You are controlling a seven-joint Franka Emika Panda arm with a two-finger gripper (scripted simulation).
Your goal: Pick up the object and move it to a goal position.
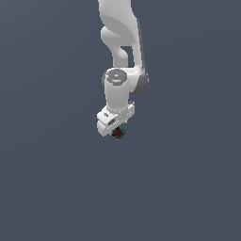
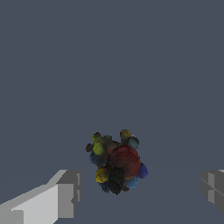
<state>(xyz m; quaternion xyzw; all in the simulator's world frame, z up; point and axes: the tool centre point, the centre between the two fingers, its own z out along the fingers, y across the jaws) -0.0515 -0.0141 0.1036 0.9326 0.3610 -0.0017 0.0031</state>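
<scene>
The object (image 2: 116, 161) is a tiny dark lump speckled with red, blue, green and yellow. In the exterior view it (image 1: 118, 133) shows just below the white hand of the arm. My gripper (image 2: 140, 192) is open; its two fingertips (image 2: 68, 192) stand wide apart on either side of the lump, with a gap between each pad and it. In the exterior view the gripper (image 1: 116, 132) is directly over the lump, its fingers mostly hidden by the hand.
A plain dark grey-blue floor (image 1: 56, 188) fills both views. The white arm (image 1: 123, 42) reaches down from the top of the exterior view.
</scene>
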